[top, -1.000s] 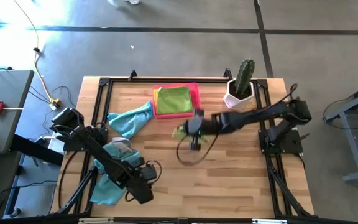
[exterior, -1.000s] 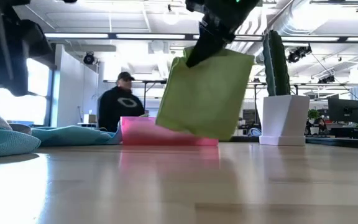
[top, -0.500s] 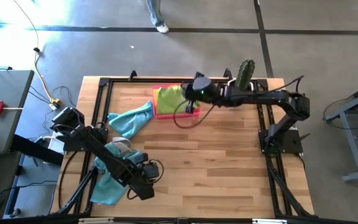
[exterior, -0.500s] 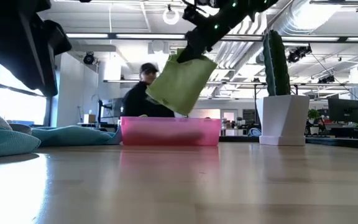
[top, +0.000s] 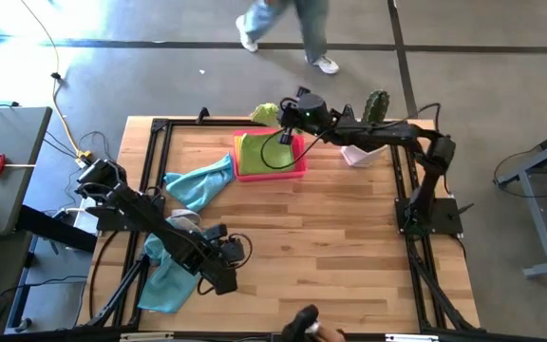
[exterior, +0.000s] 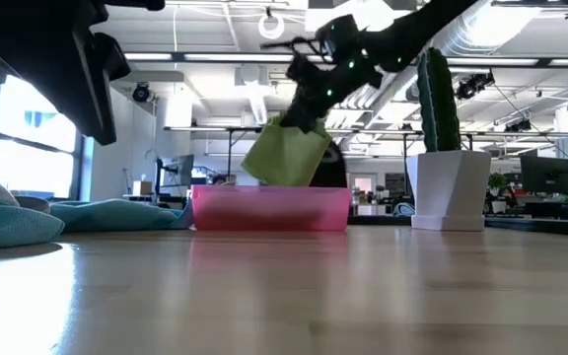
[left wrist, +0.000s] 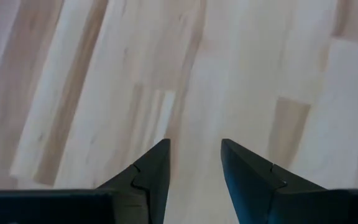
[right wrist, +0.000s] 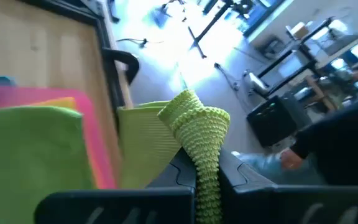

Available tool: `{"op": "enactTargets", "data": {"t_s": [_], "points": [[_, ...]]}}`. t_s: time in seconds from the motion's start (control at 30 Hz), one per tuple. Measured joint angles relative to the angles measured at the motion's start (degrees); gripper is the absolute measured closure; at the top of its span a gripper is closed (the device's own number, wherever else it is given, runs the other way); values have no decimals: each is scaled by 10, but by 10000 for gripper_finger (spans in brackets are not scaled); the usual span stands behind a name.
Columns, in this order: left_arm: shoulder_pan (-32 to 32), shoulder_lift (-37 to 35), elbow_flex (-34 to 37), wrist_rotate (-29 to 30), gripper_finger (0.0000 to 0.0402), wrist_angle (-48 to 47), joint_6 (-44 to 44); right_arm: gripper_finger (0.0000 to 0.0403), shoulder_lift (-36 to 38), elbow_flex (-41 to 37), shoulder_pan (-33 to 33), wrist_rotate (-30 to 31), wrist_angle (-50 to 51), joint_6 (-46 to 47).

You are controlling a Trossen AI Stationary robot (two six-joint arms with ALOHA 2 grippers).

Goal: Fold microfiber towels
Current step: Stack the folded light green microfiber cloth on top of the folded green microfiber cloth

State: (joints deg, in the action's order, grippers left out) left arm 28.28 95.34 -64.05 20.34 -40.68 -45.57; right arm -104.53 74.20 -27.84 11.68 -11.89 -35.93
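Right gripper (top: pixel 275 112) clamped on a folded lime-green towel (exterior: pixel 282 153), hanging above the pink tray (top: pixel 299 163) near the table's 12 o'clock edge. A green towel (top: pixel 262 150) already lies in the tray. Advice: bring the cloth toward 6 o'clock until centred, lower it flat onto the stack, then release. Left gripper (left wrist: pixel 194 171) empty, jaws partly apart, at 7 o'clock beside teal towels (top: pixel 198 185).

A pink tray (top: pixel 297 169) sits at the table's (top: pixel 349 247) upper middle, a potted cactus (top: pixel 373 119) toward upper right, while a person (top: pixel 292 28) walks along the top edge.
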Motion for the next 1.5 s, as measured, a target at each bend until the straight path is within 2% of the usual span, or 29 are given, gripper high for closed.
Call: {"op": "enactTargets", "data": {"t_s": [0.13, 0.27, 0.47, 0.73, 0.97, 1.27, 1.4, 1.5], "points": [[-9, -15, 0, 5, 271, -5, 21, 403, -30, 0, -11, 1, -52, -5], [-11, -28, 1, 10, 271, -12, 44, 403, -56, 0, -7, -3, -57, -16], [-13, -46, 1, 15, 271, -22, 52, 403, -66, 0, 32, -33, 8, -13], [-13, -51, 1, 20, 271, -25, 53, 403, -66, 0, 87, -71, 44, 14], [-13, -51, 1, 20, 271, -25, 46, 401, -67, 0, 100, -83, 79, 65], [-13, -51, 1, 20, 271, -27, 42, 361, -74, 0, 95, -70, 81, 86], [-12, -51, 1, 19, 271, -28, 42, 392, -72, 0, 93, -56, 51, 62], [-13, -51, 1, 20, 271, -28, 42, 395, -66, 0, 91, -37, 45, 40]]}}
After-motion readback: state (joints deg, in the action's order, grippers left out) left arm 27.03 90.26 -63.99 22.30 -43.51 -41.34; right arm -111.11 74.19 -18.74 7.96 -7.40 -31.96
